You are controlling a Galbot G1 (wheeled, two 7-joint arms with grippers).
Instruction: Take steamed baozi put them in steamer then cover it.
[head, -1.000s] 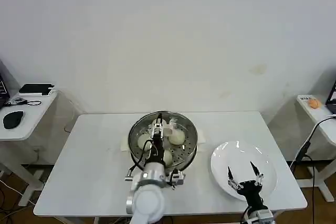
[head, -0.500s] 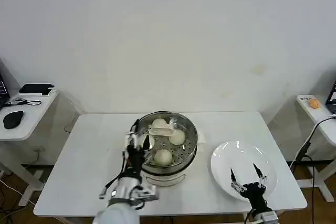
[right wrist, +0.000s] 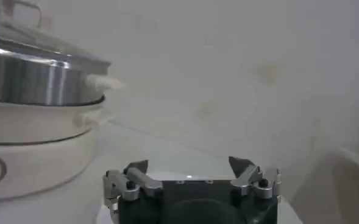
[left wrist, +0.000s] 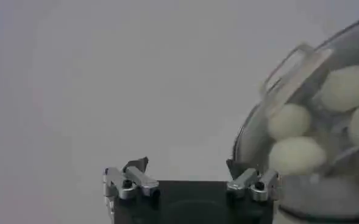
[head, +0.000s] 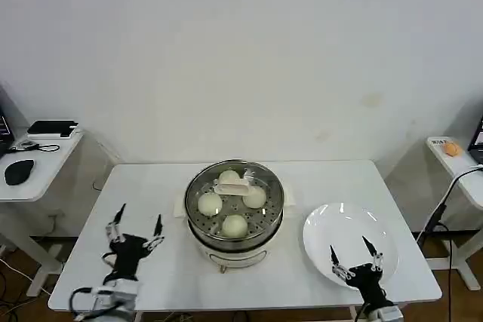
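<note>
The steamer (head: pixel 198 225) stands mid-table, a shiny steel pot on a cream base. A round glass lid (head: pixel 266 183) rests on it, and through the glass I see several cream-white baozi (head: pixel 209 203) on the perforated tray. My left gripper (head: pixel 138 230) hovers open over the table's front left, apart from the pot. Its wrist view has the lidded steamer (left wrist: pixel 252 131) and baozi (left wrist: pixel 295 156) just past the open left gripper (left wrist: pixel 187 168). My right gripper (head: pixel 352 256) hangs open over the white plate (head: pixel 324 224), holding nothing. Beyond the right gripper (right wrist: pixel 188 168), the steamer (right wrist: pixel 39 79) shows from the side.
The flat white plate lies at the table's front right with nothing on it. A side desk (head: pixel 34 179) with a mouse and a phone stands at the far left. Another desk (head: pixel 464 167) stands at the far right, cables hanging from it.
My left gripper has let go of the lid's handle and drawn back from over the steamer to the table's front left. The lid stays on the pot. The right gripper has barely moved.
</note>
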